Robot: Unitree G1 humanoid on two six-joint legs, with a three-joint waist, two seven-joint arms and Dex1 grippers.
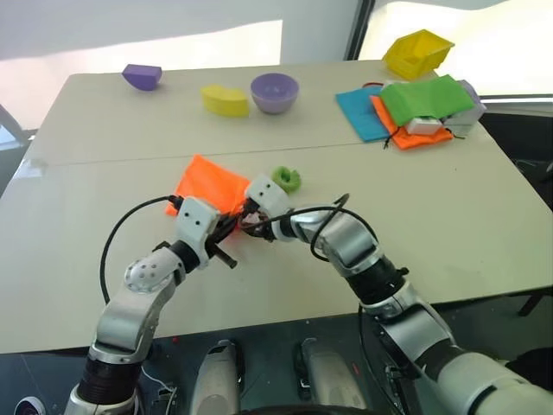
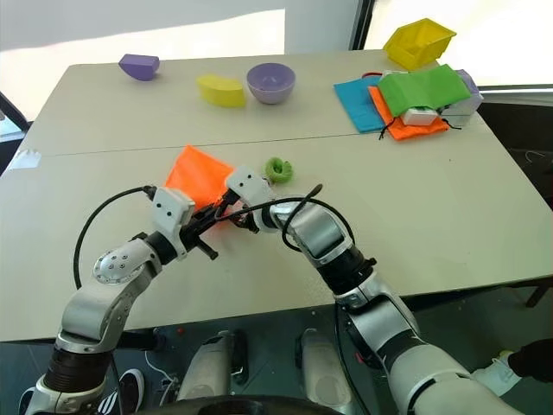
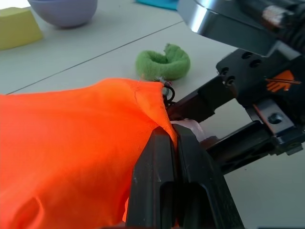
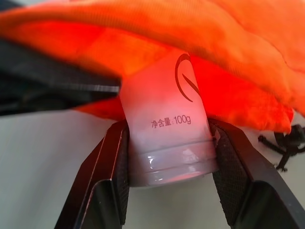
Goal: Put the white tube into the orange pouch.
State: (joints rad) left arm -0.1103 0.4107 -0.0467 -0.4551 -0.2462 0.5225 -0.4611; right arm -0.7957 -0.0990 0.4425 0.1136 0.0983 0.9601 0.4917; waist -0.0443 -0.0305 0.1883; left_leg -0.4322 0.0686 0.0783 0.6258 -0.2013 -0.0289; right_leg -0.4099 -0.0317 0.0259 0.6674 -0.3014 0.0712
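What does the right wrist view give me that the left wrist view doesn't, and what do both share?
Right wrist view: the white tube clamped between the right tool fingers, its far end under the fabric at the mouth of the orange pouch.

Left wrist view: the left tool pinched shut on the pouch's edge, the green ring on the table beyond, the purple bowl and a yellow block farther back.

Both: the orange pouch.

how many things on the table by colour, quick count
purple: 3, wedge, bowl and pale thing by the green cloth
yellow: 2, block and bin
orange: 2, pouch and cloth
green: 2, ring and cloth
blue: 1, cloth
white: 2, tube and block
total: 12
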